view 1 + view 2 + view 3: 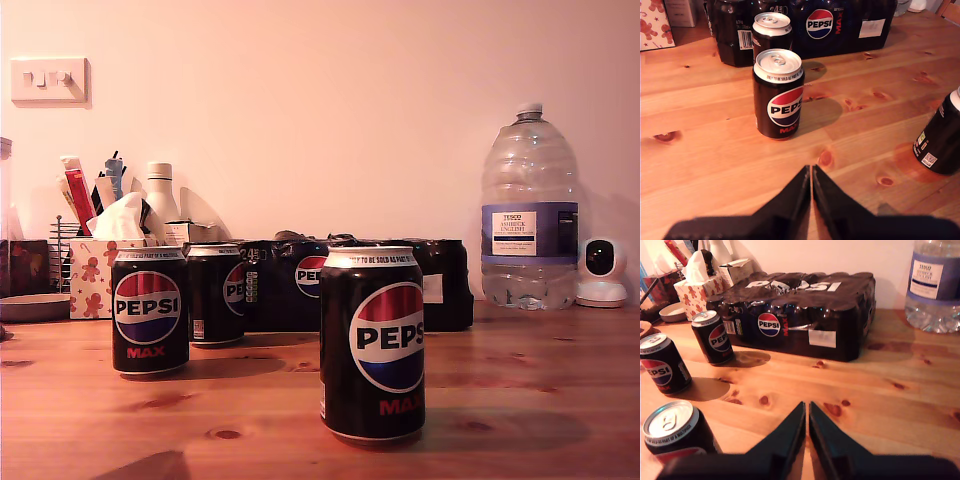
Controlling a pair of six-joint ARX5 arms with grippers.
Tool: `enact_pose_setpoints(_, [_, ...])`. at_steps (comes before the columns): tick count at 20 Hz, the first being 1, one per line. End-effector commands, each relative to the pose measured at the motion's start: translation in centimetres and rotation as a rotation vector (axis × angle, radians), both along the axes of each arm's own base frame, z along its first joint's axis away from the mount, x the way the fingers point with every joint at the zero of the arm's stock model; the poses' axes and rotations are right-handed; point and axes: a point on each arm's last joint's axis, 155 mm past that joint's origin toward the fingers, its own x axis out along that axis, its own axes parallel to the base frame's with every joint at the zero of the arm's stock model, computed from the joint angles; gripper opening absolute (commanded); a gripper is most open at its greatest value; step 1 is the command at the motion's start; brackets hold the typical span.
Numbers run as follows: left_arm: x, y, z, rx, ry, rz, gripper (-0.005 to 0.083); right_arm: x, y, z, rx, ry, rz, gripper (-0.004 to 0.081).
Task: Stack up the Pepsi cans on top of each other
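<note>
Three Pepsi cans stand upright on the wooden table (520, 400), long axes vertical, silver tops up, none stacked. The nearest can (373, 342) sits well in front of the black shrink-wrapped multipack (400, 280), logo facing the exterior camera. The second can (150, 310) stands in front of the multipack's end on the exterior view's left, logo also toward that camera (red "MAX" legible beneath the globe). The third can (216, 293) is just behind it, almost touching the multipack, turned so only part of its logo shows.

All three are smooth black cylinders with glossy sides and bright metal rims; the multipack's film is creased and shiny. The table is warm pine with dark knots.

My first gripper (811, 172) hangs above bare wood, its black jaws pressed together, empty, with two cans in line ahead of it. My second gripper (807, 410) is likewise closed on nothing, facing the multipack.

Beside the multipack stands a ribbed clear water bottle (529, 215).
</note>
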Motion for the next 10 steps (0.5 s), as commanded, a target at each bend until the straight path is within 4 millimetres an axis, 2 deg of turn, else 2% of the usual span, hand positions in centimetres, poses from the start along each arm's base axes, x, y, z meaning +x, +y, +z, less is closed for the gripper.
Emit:
enact_pose_setpoints(1, [0.0,0.0,-0.7,0.008,0.004,-0.001,-0.0019,0.4,0.0,-0.3,0.003,-0.016,-0.004,-0.0012])
enact_pose_setpoints(10, [0.0,0.0,-0.5,0.0,0.002,0.0,-0.0019,2.8,-2.9,-1.3,0.078,-0.163,-0.152,-0.0012])
